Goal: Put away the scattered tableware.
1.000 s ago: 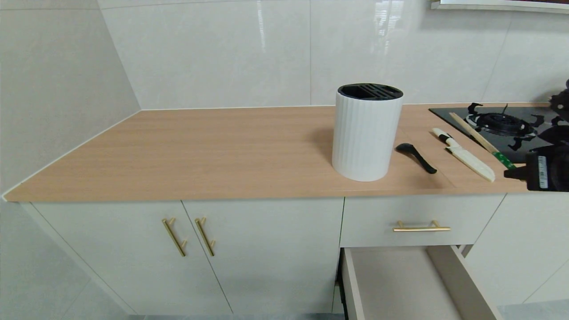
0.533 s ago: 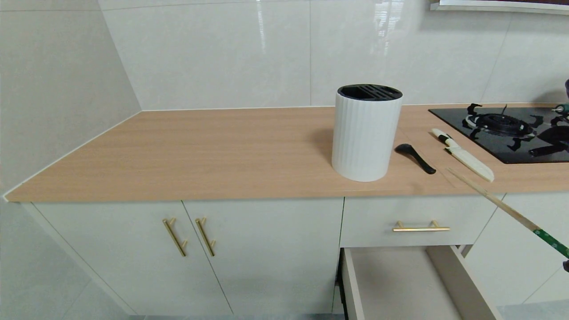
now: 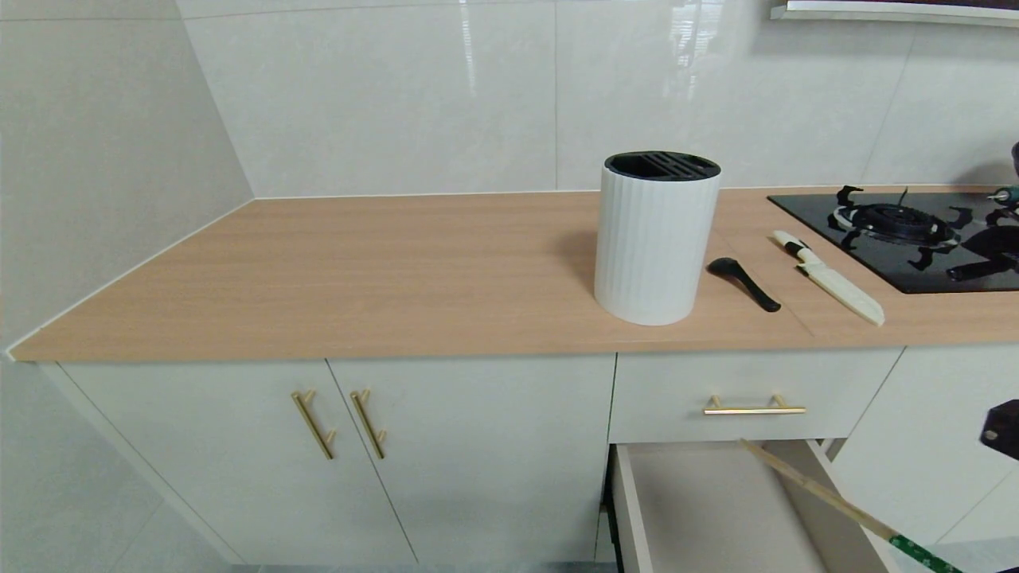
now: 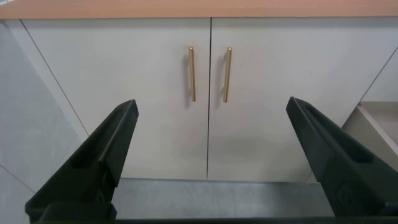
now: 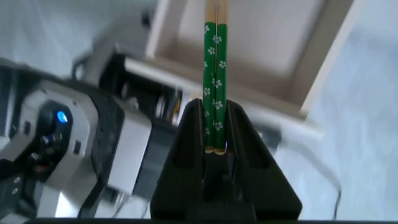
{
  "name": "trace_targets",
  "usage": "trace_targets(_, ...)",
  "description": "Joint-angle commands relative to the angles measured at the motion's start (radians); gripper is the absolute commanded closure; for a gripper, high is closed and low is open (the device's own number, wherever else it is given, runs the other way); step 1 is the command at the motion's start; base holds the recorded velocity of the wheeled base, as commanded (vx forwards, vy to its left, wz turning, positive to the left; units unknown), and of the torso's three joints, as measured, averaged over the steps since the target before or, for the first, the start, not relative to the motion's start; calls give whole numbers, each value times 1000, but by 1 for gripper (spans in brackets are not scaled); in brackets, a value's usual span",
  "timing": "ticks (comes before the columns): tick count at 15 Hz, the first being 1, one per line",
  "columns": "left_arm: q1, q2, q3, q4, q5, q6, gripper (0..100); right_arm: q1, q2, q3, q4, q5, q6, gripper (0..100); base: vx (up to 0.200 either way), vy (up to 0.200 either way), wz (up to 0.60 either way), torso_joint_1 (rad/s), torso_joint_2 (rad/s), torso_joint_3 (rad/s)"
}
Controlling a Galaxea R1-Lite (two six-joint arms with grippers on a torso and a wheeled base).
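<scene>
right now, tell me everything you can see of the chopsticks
The chopsticks are a pair of pale wooden sticks held side by side, with green, white-flowered thick ends. The right gripper is shut on that green part. They slant out from the jaws with their thin tips over the open drawer; whether the tips touch it cannot be told.

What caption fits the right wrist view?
Right gripper, jaws shut on green-patterned chopsticks, poised above the open drawer.

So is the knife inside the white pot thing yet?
No, the knife lies flat on the counter, right of the white holder and the black spoon.
</scene>
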Motion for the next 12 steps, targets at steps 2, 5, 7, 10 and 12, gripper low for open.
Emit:
trace_targets(2,0,2,0,-1,0,-1,0,22,257,13,-15,1,75,100,0,0,0,0,0,0)
trace_targets(5,0,2,0,-1,0,-1,0,22,325,15,-66,1,124,100,0,0,0,0,0,0)
trace_targets(7,0,2,0,-1,0,-1,0,30,354,13,-109,1,176,100,0,0,0,0,0,0)
trace_targets(10,0,2,0,-1,0,-1,0,51,369,16,-153,-5,229,100,0,0,0,-80,182,107)
trace_targets(12,0,2,0,-1,0,-1,0,51,368,18,-162,-12,229,100,0,0,0,-183,434,244)
